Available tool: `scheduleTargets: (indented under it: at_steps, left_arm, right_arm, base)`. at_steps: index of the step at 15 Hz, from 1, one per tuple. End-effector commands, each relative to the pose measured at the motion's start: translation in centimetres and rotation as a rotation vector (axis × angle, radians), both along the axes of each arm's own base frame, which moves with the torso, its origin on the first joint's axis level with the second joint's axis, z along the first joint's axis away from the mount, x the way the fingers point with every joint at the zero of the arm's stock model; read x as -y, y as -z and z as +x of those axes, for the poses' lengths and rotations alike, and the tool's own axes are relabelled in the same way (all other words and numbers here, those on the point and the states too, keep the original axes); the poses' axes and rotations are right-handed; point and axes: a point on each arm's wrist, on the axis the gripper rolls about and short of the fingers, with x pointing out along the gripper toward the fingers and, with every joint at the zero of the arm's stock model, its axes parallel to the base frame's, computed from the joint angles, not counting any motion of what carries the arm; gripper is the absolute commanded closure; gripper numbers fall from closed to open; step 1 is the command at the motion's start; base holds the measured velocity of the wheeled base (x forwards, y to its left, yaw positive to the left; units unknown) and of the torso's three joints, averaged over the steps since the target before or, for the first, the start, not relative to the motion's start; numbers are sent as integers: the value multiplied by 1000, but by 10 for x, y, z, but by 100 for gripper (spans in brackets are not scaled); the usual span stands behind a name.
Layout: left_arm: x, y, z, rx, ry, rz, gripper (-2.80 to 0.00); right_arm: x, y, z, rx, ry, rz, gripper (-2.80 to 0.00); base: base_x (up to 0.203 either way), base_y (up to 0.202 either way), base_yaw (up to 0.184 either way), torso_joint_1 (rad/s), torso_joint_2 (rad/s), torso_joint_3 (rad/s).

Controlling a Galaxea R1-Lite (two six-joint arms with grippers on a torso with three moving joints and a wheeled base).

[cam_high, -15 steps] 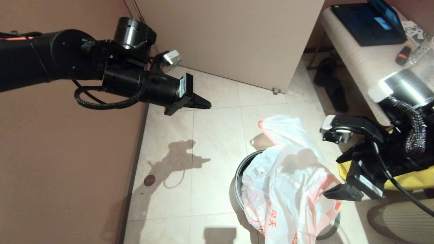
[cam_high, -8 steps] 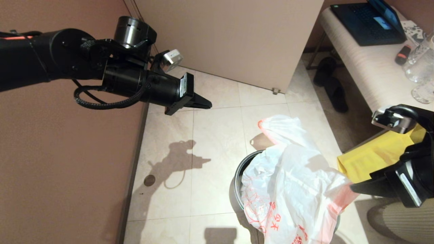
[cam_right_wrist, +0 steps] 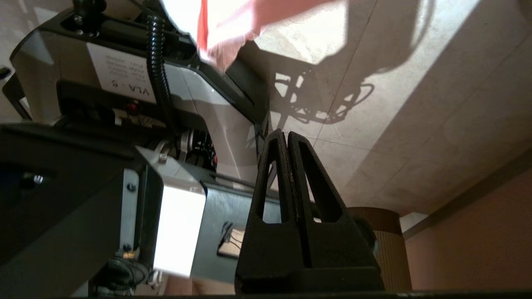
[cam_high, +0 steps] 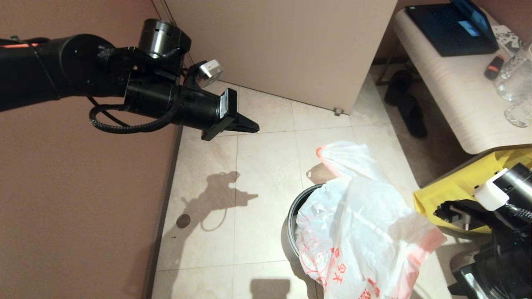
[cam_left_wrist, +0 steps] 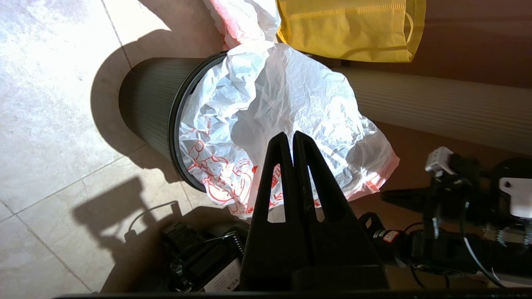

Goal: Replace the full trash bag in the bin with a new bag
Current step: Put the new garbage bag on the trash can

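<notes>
From the head view, the new bag (cam_high: 357, 232) lies heaped over the bin (cam_high: 293, 216) on the floor; the right hand (cam_high: 469, 286), fingers now shut on nothing, has let go and pulled back. Spreading remains. From the left wrist view, the left hand (cam_left_wrist: 293, 139) hangs closed and empty. From the right wrist view, the robot's own body, a bag edge and floor.

The bin (cam_high: 294, 216) served as the landmark. Its mouth was covered by the new bag (cam_high: 357, 241), which spilled over the rim toward the robot. To the bin's left, bare floor tiles (cam_high: 208, 199) lay open up to the brown wall (cam_high: 75, 199). Just behind it lay part of the same white bag (cam_high: 345, 155). To its right stood a yellow tote (cam_high: 453, 191) and the bench (cam_high: 453, 91), crowding that side.
</notes>
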Motion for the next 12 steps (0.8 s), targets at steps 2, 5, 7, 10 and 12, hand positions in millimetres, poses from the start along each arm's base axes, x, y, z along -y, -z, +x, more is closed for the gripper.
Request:
scheduleTargets:
  at_steps: [2,5,7,10,12]
  left_arm:
    - [0,1,0,-6,0,-1,0]
    - [1,1,0,-7,5,0,0]
    - [-1,2,3,-7,-6,-1,0]
    - [-1,2,3,-9,-3,-3,0]
    - [5,6,3,-24,17,0,0]
  right_arm:
    - [-17,42,33,-49,5,-25,0]
    - [-39,62,72,63,0,35,0]
    - [-53,44,86,154,-22,82,0]
    - [-67,23,105,230,-63,103,0]
    - [-76,18,127,265,-63,115,0]
  base:
    - [0,0,0,0,0,0]
    - [0,0,0,0,0,0]
    - [0,0,0,0,0,0]
    - [0,0,0,0,0,0]
    - [0,0,0,0,0,0]
